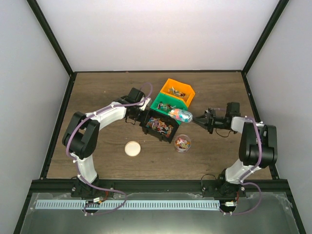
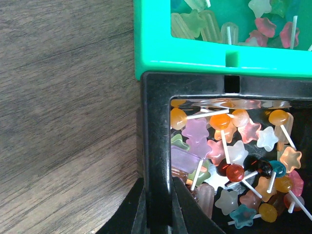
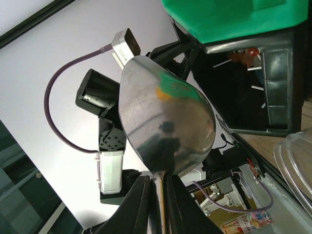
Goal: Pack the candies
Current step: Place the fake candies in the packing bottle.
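L hand (image 2: 157,195) pinched shut on the smooth wall of the black plastic bin (image 2: 155,122). Inside it lie the candies (image 2: 234,161): glossy stars & round pops on thin white sticks; more in the green bin (image 2: 156,44) butted against it. R hand (image 3: 158,195) closed tight on the handle of the mirror-shiny metal scoop (image 3: 165,122). Wood-grain table (image 2: 63,122).

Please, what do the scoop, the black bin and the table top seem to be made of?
The scoop: polished metal, probably steel; its curved silver back gives mirror-like reflections.
The black bin: moulded plastic, fairly glossy; it has a smooth thick rim with soft highlights.
The table top: wood or a wood-look laminate, matt; brown grain lines show, but the pictures cannot settle which.
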Robot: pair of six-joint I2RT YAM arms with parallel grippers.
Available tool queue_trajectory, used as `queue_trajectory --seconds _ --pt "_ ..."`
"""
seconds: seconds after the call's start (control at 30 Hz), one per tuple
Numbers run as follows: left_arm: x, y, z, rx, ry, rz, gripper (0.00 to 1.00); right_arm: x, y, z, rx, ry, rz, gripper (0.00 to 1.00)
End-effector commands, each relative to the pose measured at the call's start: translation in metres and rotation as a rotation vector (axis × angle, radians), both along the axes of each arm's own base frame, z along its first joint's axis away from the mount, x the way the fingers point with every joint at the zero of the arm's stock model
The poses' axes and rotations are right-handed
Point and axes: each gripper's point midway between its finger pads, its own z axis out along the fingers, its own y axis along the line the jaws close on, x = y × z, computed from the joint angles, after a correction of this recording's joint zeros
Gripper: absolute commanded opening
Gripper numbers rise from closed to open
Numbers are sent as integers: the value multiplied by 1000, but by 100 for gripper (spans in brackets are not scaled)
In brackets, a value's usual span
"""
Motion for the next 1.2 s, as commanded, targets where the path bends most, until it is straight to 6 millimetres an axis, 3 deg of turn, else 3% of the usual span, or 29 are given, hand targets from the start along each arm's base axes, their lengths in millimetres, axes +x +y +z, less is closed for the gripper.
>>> queue_trajectory --seconds 0.0,0.33,0.57,0.87,1.17 --pt "-4 -2 -14 1 36 0 4 -21 -6 11 32 -42 -16 1" --pt "-4 -5 -12 -15 37 -2 4 -66 -11 9 34 -32 -78 1" --pt "-6 -6 -9 -29 42 -3 4 -100 -5 -9 32 18 -103 1" --pt "-9 -8 -8 -43 49 -3 4 -108 -11 1 -9 -13 -171 1" --pt "-4 -15 2 -75 49 -6 4 -118 -10 -3 -30 1 -186 1"
